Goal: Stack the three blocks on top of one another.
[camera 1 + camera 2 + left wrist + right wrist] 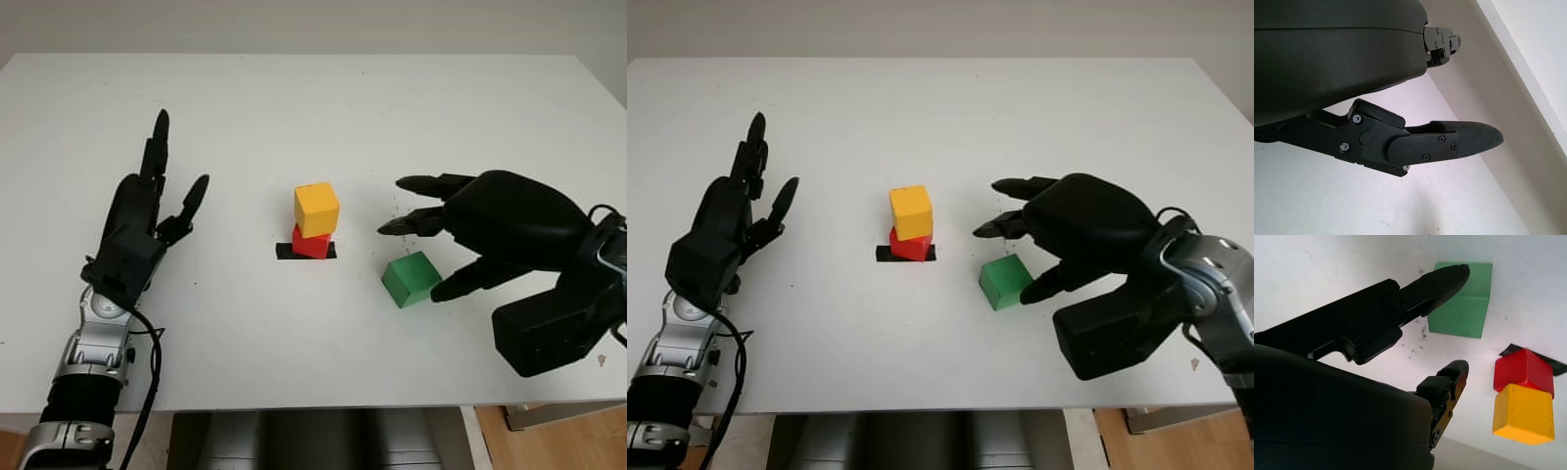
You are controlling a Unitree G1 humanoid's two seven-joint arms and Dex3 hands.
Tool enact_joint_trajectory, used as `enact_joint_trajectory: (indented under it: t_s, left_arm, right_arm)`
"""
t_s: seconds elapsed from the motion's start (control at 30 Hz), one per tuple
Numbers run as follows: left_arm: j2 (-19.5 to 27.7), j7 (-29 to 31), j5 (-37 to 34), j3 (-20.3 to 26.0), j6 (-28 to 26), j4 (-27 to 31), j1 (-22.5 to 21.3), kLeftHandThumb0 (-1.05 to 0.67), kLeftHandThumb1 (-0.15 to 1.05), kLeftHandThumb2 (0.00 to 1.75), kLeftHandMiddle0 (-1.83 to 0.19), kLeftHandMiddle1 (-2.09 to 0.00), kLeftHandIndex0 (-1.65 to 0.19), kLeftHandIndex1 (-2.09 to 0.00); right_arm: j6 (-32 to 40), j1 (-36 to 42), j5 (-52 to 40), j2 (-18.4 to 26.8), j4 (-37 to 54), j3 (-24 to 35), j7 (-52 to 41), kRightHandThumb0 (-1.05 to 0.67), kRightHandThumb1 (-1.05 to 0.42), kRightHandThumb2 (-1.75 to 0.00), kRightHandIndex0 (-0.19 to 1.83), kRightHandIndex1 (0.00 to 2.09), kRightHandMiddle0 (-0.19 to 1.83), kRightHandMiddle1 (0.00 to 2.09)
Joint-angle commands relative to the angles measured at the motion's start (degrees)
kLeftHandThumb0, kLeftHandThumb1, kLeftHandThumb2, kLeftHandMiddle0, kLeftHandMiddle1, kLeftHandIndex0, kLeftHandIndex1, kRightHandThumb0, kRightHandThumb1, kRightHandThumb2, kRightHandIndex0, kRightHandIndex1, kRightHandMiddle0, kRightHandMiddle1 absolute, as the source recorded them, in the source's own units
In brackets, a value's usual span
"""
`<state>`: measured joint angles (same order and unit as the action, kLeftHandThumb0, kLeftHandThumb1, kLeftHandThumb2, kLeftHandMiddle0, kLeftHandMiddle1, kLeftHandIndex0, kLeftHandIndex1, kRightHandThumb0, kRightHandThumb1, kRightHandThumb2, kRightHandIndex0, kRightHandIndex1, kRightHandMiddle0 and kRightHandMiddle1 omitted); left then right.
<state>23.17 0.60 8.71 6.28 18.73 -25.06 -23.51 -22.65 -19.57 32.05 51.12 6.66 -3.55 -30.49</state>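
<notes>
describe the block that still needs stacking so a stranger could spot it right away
On the white table, find the small two-block tower at the middle: a yellow block on a red block. Just right of it, by the right hand, which is open, sits the green block, the only green one and the only block lying directly on the table alone.

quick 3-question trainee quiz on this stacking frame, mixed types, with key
1. True or false: the yellow block sits on the red block.
2. Which block is not yet stacked? A) red B) green C) yellow
3. Fill in: the right hand is open over the ____ block, while the left hand is open, away from the stack, over the white table.

Key: 1 true; 2 B, the green block stands on the table right of the stack; 3 green.
</notes>
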Motion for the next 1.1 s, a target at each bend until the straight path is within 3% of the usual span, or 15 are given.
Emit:
enact_joint_trajectory:
  t_s: [0.0, 0.6, 0.63, 0.67, 0.73, 1.07]
  left_arm:
    - [0.44, 0.02, -0.19, 0.26, 0.56, 0.63, 0.47, -0.75, 1.05, 0.5, 0.05, -0.05, 0.08, -0.06]
    - [0.31, 1.61, -2.05, 0.39, -0.68, 1.16, 0.74, -0.77, 1.05, 0.49, 0.07, -0.05, 0.11, -0.05]
    - [0.32, 1.77, -2.21, 0.38, -0.56, 1.05, 0.7, -0.77, 1.05, 0.49, 0.08, -0.05, 0.11, -0.05]
    - [0.34, 1.7, -2.12, 0.34, -0.47, 0.97, 0.67, -0.76, 1.05, 0.49, 0.08, -0.05, 0.12, -0.05]
    - [0.29, 1.59, -2.04, 0.31, -0.53, 0.98, 0.63, -0.76, 1.05, 0.49, 0.08, -0.05, 0.12, -0.05]
    - [0.31, 1.48, -1.76, 0.28, -0.71, 0.98, 0.49, -0.77, 1.05, 0.49, 0.07, -0.05, 0.11, -0.05]
  right_arm:
    - [0.67, -0.11, 0.04, 0.61, 1.08, -0.28, -0.85, -0.77, -0.87, -0.06, 0.19, 0.04, 0.55, 0.13]
    - [-2.1, 0.03, 3.15, -2.21, -4.21, -2.67, 6.37, -0.64, -0.86, -0.05, 0.3, 0.08, 0.61, 0.24]
    - [-2.14, -0.04, 3.59, -2.23, -4.42, -2.85, 6.79, -0.62, -0.86, -0.05, 0.31, 0.08, 0.59, 0.31]
    - [-2.09, -0.08, 4.04, -2.24, -4.56, -3.02, 7.1, -0.6, -0.87, -0.05, 0.33, 0.07, 0.49, 0.52]
    - [-2.21, -0.1, 4.61, -2.25, -5.03, -3.3, 7.68, -0.57, -0.87, -0.05, 0.34, 0.06, 0.38, 0.76]
    - [-4.7, -0.59, 5.5, -2.04, -7.75, -3.85, 11.08, -0.5, -0.85, -0.05, 0.4, 0.08, 0.43, 0.96]
